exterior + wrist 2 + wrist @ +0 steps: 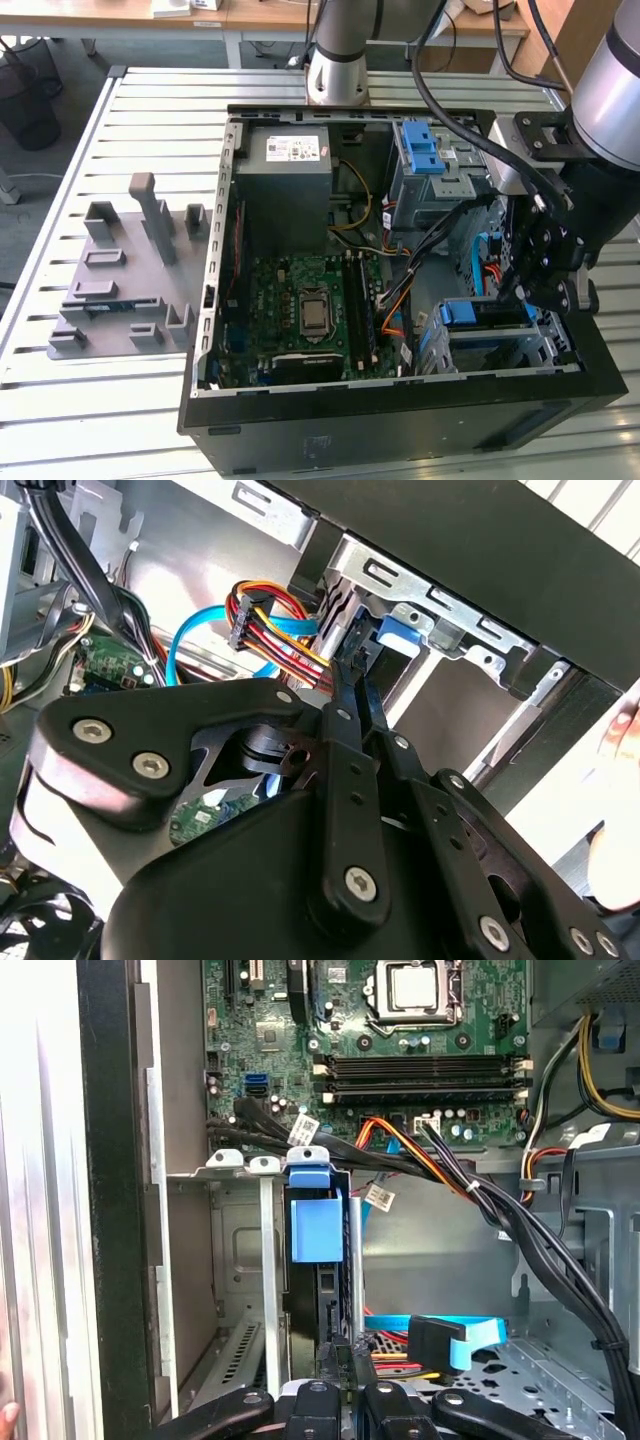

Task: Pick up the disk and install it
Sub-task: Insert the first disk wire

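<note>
Hand [535, 285]: we see black jointed metal fingers [335, 1355] closed on nothing, at the end of the disk [322, 1280] | Disk: thin dark slab with smooth blue plastic carrier, standing on edge in the perforated grey steel drive cage [235, 1260] of the computer case [300, 425], long axis running into the bay | Desk [100, 420]: ribbed aluminium slats.

Support: slatted silver-metal table [130, 110]. Directly on it: open black tower computer case [400, 420], lying on its side. Beside the case, toward the exterior view's left, a grey plastic fixture plate with upright blocks [125, 275].
</note>
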Robot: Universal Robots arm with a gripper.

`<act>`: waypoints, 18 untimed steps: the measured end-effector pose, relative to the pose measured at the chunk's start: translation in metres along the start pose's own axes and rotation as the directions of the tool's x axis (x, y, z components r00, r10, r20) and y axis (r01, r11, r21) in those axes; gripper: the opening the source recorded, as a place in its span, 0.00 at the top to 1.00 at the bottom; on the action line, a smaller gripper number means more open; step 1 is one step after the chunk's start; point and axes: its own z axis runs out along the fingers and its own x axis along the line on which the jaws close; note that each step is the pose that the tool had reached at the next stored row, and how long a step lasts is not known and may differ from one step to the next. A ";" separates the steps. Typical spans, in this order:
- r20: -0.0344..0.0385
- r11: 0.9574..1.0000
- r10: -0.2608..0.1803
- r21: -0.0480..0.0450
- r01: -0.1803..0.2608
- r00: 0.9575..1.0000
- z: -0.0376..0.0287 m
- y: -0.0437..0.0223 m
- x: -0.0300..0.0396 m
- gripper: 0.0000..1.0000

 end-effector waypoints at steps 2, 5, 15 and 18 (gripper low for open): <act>0.000 1.000 0.002 0.000 -0.002 1.000 0.0000 -0.0001 0.0001 0.84; 0.000 1.000 0.006 0.000 -0.006 1.000 0.0000 -0.0001 0.0002 0.84; -0.001 1.000 0.014 -0.002 -0.014 1.000 -0.0012 -0.0002 0.0004 0.84; -0.002 1.000 0.020 -0.002 -0.020 1.000 -0.0007 -0.0002 0.0006 0.84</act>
